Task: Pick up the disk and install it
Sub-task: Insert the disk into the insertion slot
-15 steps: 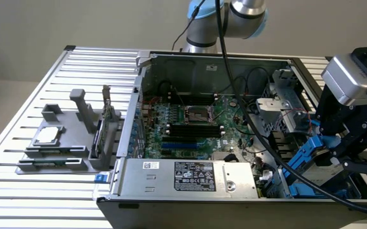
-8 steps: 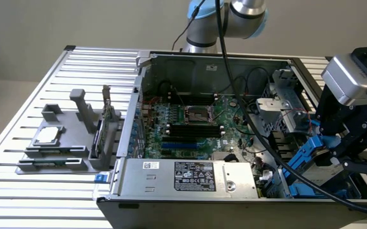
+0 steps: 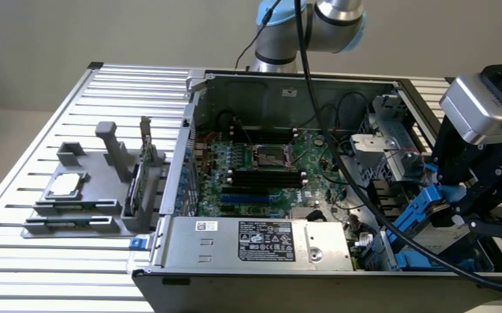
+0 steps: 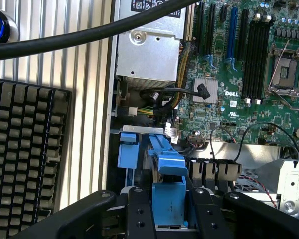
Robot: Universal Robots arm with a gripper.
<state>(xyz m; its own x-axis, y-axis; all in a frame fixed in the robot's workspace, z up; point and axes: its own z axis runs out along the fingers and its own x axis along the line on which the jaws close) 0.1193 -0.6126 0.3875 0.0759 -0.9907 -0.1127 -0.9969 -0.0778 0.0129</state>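
Gripper (image 3: 456, 212) is clamped on the disk (image 3: 416, 215) by its blue carrier, which sits tilted between the jaws at 4 o'clock inside the open computer case (image 3: 268, 81). Case holds motherboard (image 3: 260, 169) and power supply (image 3: 260, 241). Grey tray (image 3: 86, 215) at 9 o'clock holds a chip (image 3: 66, 186).

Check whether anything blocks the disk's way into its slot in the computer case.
Nothing solid shows in its path. The gripper holds the disk by its blue carrier just inside the computer case. Thin connector cables lie close beside its far end and might snag.
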